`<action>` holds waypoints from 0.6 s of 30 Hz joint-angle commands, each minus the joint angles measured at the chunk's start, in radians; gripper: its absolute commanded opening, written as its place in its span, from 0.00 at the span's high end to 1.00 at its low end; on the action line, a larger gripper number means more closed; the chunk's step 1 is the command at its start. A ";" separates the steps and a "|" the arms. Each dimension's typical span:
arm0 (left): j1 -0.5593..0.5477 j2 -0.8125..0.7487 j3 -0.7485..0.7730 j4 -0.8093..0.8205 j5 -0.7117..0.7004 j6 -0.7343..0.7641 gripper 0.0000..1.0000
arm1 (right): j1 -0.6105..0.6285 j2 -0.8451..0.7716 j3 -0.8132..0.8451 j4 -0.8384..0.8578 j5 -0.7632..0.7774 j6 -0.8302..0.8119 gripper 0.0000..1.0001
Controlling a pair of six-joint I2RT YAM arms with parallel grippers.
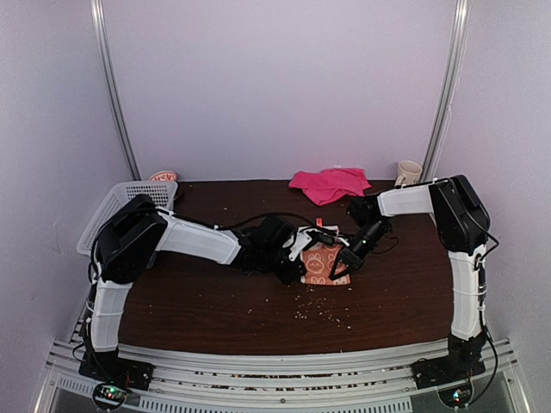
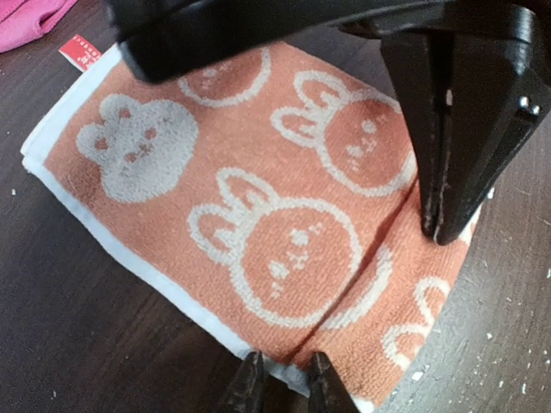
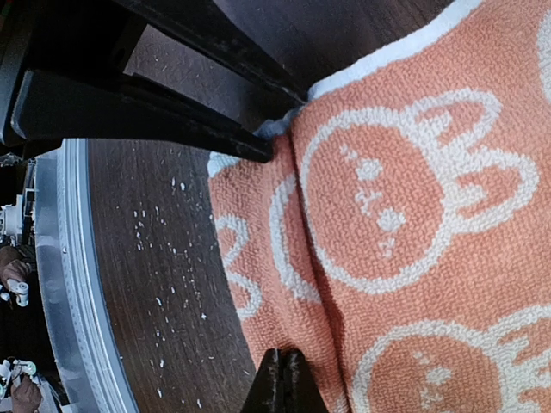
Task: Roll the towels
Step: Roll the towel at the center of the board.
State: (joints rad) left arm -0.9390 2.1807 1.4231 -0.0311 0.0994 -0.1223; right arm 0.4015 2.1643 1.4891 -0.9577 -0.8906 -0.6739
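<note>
Left hand (image 2: 282, 387) opening at white hem of nubby orange towel (image 2: 258, 215), right hand (image 3: 280, 383) clenched, tip on crease

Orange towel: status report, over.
Left gripper opening at orange towel's edge. Right gripper shut, tips at the fold. Towel folded, not rolled yet. Pink towel behind, apart.

Top view: the left gripper (image 1: 300, 258) and right gripper (image 1: 346, 256) cover the side edges of the orange towel (image 1: 325, 267). Left wrist view: the picture's corner cuts off the pink towel (image 2: 26, 21); the red label (image 2: 80, 52) print is unreadable.
</note>
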 commanded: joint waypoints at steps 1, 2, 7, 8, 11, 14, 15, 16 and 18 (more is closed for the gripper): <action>-0.002 0.027 -0.012 -0.012 -0.061 0.002 0.79 | -0.004 -0.004 0.000 -0.033 0.016 -0.019 0.98; -0.001 0.023 -0.013 -0.012 -0.066 0.004 0.76 | -0.004 -0.002 0.002 -0.035 0.014 -0.020 0.98; -0.001 -0.047 -0.056 0.038 -0.119 0.041 0.60 | -0.005 0.005 0.008 -0.045 0.009 -0.022 0.97; -0.001 -0.075 -0.079 0.064 -0.130 0.056 0.56 | -0.004 0.005 0.008 -0.044 0.008 -0.020 0.97; -0.002 -0.167 -0.177 0.158 -0.157 0.133 0.47 | -0.004 0.007 0.011 -0.046 0.008 -0.015 0.97; -0.003 -0.253 -0.274 0.258 -0.170 0.268 0.40 | -0.006 0.015 0.017 -0.055 0.004 -0.020 0.97; -0.004 -0.273 -0.307 0.291 -0.156 0.321 0.38 | -0.006 0.019 0.020 -0.062 0.001 -0.023 0.97; -0.008 -0.288 -0.336 0.320 -0.139 0.394 0.37 | -0.006 0.023 0.024 -0.072 -0.002 -0.028 0.97; -0.021 -0.307 -0.385 0.372 -0.123 0.498 0.36 | -0.006 0.030 0.032 -0.089 -0.011 -0.038 0.97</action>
State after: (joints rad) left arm -0.9421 1.9347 1.1141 0.1528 -0.0376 0.1173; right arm 0.4004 2.1662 1.4960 -0.9947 -0.8948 -0.6857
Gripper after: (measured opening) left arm 0.632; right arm 0.030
